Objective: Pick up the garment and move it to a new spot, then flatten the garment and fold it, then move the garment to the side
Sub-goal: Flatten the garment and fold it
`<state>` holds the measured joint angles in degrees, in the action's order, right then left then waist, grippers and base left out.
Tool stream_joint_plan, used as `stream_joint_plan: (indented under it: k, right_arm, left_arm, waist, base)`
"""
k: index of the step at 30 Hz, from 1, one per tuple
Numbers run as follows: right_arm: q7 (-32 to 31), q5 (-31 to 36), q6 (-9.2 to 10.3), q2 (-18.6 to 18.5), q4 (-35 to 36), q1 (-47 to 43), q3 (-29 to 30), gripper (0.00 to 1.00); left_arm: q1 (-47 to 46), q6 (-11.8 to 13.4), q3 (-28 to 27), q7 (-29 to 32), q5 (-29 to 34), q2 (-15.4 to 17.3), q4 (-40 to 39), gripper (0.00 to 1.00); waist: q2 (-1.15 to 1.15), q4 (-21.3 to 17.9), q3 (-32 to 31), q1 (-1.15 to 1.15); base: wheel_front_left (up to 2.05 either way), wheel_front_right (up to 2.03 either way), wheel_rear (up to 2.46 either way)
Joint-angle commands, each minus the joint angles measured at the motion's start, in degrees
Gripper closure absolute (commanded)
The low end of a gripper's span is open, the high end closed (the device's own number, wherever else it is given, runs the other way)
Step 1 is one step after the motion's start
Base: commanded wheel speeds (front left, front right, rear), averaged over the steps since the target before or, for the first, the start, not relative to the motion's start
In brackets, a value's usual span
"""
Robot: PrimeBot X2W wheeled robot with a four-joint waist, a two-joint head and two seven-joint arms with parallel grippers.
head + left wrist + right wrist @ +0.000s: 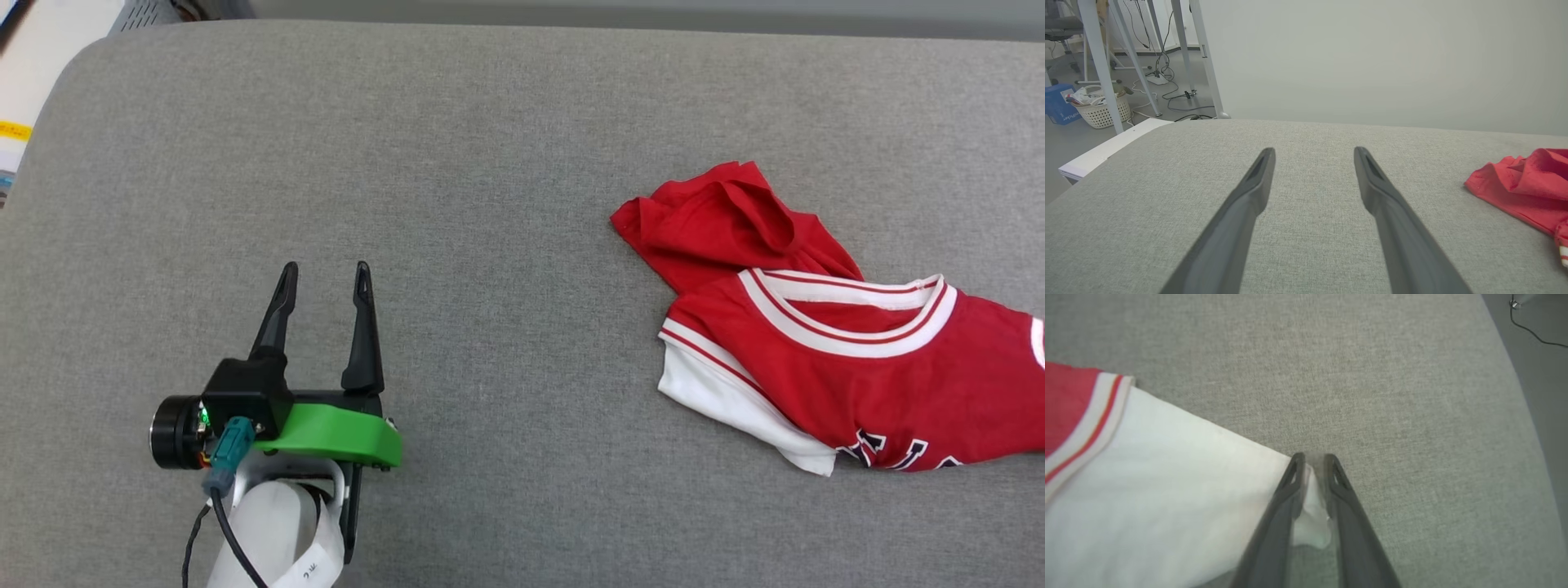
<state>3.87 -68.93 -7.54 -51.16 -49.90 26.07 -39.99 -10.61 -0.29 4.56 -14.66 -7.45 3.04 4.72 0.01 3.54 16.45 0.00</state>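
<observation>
The garment point(857, 367) lies crumpled at the right of the grey padded table point(490, 163), red with a striped neck trim, a white sleeve and black letters, and runs off the head view's right edge. Its red hem point(1523, 183) shows at the right of the left wrist view. My left gripper point(325, 269) hovers open and empty over bare table at the lower left, far from the cloth, its fingers wide apart point(1314, 151). My right gripper point(1313, 457) has its fingers a little apart, with a corner of the white sleeve point(1167, 477) lying between them.
The table's rounded right edge point(1527, 396) runs close beside my right gripper, with floor and a cable beyond. Past the table's far left corner stand white frame legs point(1098, 61), a white basket point(1102, 110) and a blue box point(1057, 104).
</observation>
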Motion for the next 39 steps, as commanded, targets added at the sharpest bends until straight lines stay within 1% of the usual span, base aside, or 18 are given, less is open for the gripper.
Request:
stream_joint_plan:
  k: [1,3,6,8,9,11,13,16,17,19,21,22,25,28,30,34,36,39]
  right_arm:
    - [3.15,1.76,0.05,0.22,0.29,1.21,0.06,0.0]
    - [8.21,4.43,0.05,-0.16,0.9,2.26,0.54,0.0]
    - [10.86,8.57,0.05,0.29,3.51,3.84,2.79,0.0]
    - [11.06,12.97,0.05,0.86,7.24,4.96,7.39,0.0]
    - [11.08,15.76,0.05,1.71,9.82,4.75,10.95,0.0]
    - [11.1,20.6,0.05,4.04,14.49,2.5,17.01,0.0]
    - [11.1,26.07,0.05,7.15,19.62,-0.7,23.08,0.0]
    - [11.11,34.36,0.05,12.95,27.87,-6.76,31.07,0.0]
    - [11.11,36.4,0.05,14.65,30.13,-8.51,32.72,0.0]
    - [11.11,40.18,0.05,17.93,34.61,-12.0,35.93,0.0]
    - [11.12,43.4,0.05,20.31,38.41,-14.81,37.32,0.0]
    - [11.12,44.72,0.05,21.48,40.34,-15.96,37.78,0.0]
    - [10.55,47.14,0.05,23.89,44.45,-18.04,38.25,0.0]
    - [10.02,48.84,0.05,25.42,47.79,-18.78,37.87,0.0]
    - [9.89,49.36,0.05,26.27,49.08,-18.7,37.64,0.0]
    - [9.46,49.84,0.05,26.56,50.07,-17.85,36.58,0.0]
    - [9.48,49.96,0.05,26.73,50.38,-17.07,36.03,0.0]
    - [9.62,50.01,0.05,27.16,50.53,-15.51,35.31,0.0]
  left_arm:
    - [-0.02,-0.43,-0.47,-0.34,0.63,-0.16,0.0,0.0]
    - [0.21,-0.94,-0.84,-0.34,0.88,-0.16,0.08,0.0]
    - [0.31,-2.04,-1.43,-0.34,1.26,0.03,0.18,0.0]
    - [0.06,-2.87,-1.66,-0.34,1.36,0.32,0.28,0.0]
    - [-0.24,-3.44,-1.54,-0.34,1.42,0.59,0.6,0.0]
    - [-1.12,-4.39,-0.95,-0.34,1.6,1.14,1.07,0.0]
    - [-2.41,-5.35,0.22,-0.34,1.65,1.99,2.12,0.0]
    - [-5.35,-6.55,3.5,-0.29,1.3,3.89,4.38,0.0]
    - [-6.45,-6.78,4.79,0.25,0.94,4.54,4.97,0.0]
    - [-9.53,-7.07,8.21,2.02,0.0,6.27,5.84,0.0]
    - [-13.49,-7.14,14.11,4.94,-2.6,8.61,6.3,0.0]
    - [-15.91,-7.16,17.88,6.99,-5.04,10.03,6.37,0.0]
    - [-22.66,-7.17,26.86,13.26,-13.02,13.24,5.65,0.0]
    - [-30.23,-7.18,36.41,22.75,-22.02,15.98,5.01,0.0]
    - [-34.84,-7.18,42.07,28.35,-27.15,16.97,4.33,0.0]
    - [-42.33,-7.19,52.69,41.12,-37.58,17.92,3.93,0.0]
    - [-45.7,-7.19,57.73,46.62,-40.87,18.44,3.98,0.0]
    - [-49.46,-7.19,64.36,52.38,-44.78,18.94,3.94,0.0]
  waist:
    - [-0.01,-0.5,-1.62,0.0]
    - [-0.01,-0.81,-2.82,0.0]
    - [-0.01,-1.57,-4.26,0.0]
    - [-0.01,-2.23,-4.95,0.0]
    - [-0.01,-2.58,-5.31,0.0]
    - [-0.01,-3.04,-5.95,0.0]
    - [-0.01,-3.41,-6.52,0.0]
    - [-0.01,-3.78,-7.26,0.0]
    - [-0.01,-3.89,-7.42,0.0]
    - [-0.01,-4.0,-7.55,0.0]
    - [-0.01,-4.26,-7.5,0.0]
    - [-0.01,-4.46,-7.46,0.0]
    - [-0.01,-5.13,-6.95,0.0]
    - [-0.01,-6.14,-6.09,0.0]
    - [-0.01,-6.9,-5.42,0.0]
    - [-0.01,-8.54,-3.84,0.0]
    - [-0.01,-9.44,-2.81,0.0]
    - [-0.01,-10.98,-0.9,0.0]
  base:
    - [0.0,0.0,0.0]
    - [0.0,0.0,0.0]
    - [0.0,0.0,0.0]
    - [0.0,0.0,0.0]
    - [0.0,0.0,0.0]
    - [0.0,0.0,0.0]
    - [0.0,0.0,0.0]
    - [0.0,0.0,0.0]
    - [0.0,0.0,0.0]
    - [0.0,0.0,0.0]
    - [0.0,0.0,0.0]
    - [0.0,0.0,0.0]
    - [0.0,0.0,0.0]
    - [0.0,0.0,0.0]
    - [0.0,0.0,0.0]
    - [0.0,0.0,0.0]
    - [0.0,0.0,0.0]
    - [0.0,0.0,0.0]
